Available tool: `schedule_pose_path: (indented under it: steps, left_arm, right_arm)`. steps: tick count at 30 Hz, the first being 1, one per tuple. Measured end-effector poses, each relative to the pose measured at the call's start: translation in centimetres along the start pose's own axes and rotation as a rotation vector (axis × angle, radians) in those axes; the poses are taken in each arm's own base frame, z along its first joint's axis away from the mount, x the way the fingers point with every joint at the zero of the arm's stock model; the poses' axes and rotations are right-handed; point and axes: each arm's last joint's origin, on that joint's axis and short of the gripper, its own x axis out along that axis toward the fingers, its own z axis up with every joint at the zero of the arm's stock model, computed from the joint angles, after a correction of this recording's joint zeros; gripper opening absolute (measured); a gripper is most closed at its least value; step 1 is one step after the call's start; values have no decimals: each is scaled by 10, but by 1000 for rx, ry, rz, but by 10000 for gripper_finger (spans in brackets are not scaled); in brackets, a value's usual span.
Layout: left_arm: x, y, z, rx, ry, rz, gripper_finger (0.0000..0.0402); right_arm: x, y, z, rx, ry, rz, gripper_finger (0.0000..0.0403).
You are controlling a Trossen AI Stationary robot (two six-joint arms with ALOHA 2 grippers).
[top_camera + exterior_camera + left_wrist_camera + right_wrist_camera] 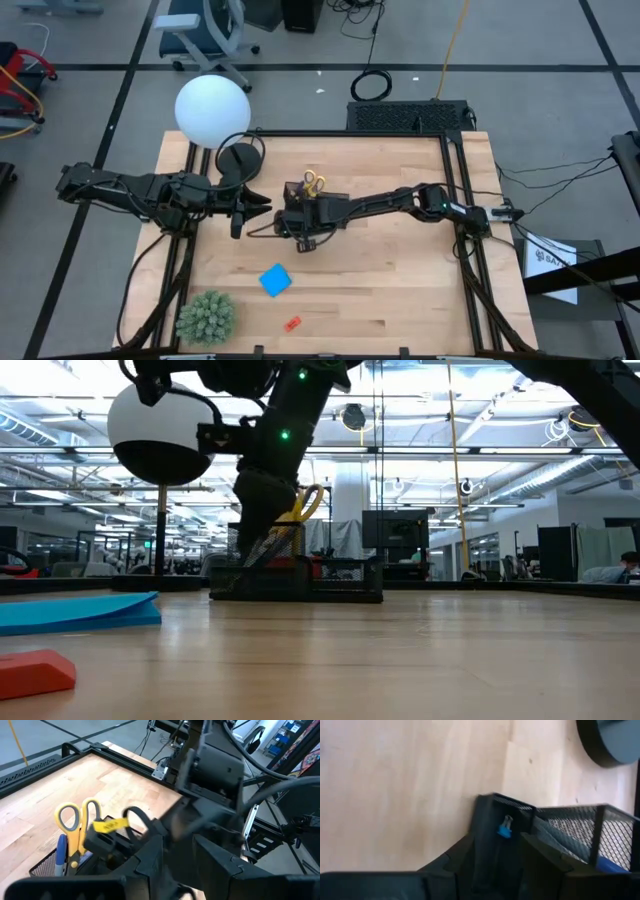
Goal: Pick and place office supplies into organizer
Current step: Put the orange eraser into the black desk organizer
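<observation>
Organizer (300, 200) sat mid-bench, scissors (314, 181) upright inside. The right tool (300, 238) hung at its near edge, fingers parted and empty. The note pad (275, 280) lay just nearer the bench front, nearer this arm. The left tool (262, 205) waited beside, half-parted, empty.

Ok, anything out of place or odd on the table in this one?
Nothing damaged or spilled. The blue note pad and small red piece lie loose on the table, outside the organizer, where the scissors stand. The right gripper is over the organizer.
</observation>
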Motion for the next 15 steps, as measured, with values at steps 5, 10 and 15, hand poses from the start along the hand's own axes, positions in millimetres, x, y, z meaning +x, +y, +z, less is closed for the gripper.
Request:
schedule_pose_path:
  steps: [5,10,15]
  left_arm:
    - [0,0,0,0,0,0,115]
    - [0,0,0,0,0,0,115]
    - [0,0,0,0,0,0,115]
  right_arm:
    - [-7,18,5,4,-32,66,143]
    - [-13,36,10,87,-82,306,142]
    - [-20,52,16,135,-128,456,140]
